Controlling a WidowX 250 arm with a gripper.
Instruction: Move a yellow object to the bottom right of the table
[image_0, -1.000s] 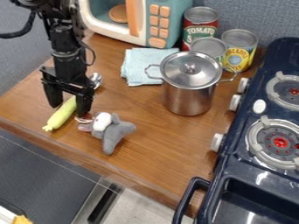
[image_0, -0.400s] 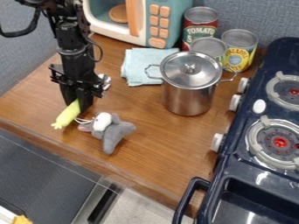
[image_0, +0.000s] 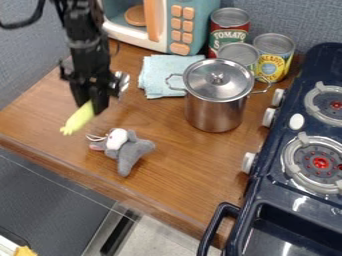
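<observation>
My gripper (image_0: 91, 103) is at the left side of the table (image_0: 180, 160), shut on the upper end of a yellow object (image_0: 78, 119) that looks like a long, slim toy. Its free end points down and to the left, and it appears held a little above the wood. The part between the fingers is hidden.
A grey plush toy (image_0: 129, 151) lies just right of and below the yellow object. Behind are a blue cloth (image_0: 160, 75), a lidded pot (image_0: 215, 100), cans (image_0: 272, 56) and a toy microwave (image_0: 184, 25). The stove (image_0: 294, 165) borders the right side.
The fingers, apart around the yellow object at first, have closed on it. Gripper and object have since risen slightly, and the arm has shifted a little to the right.
</observation>
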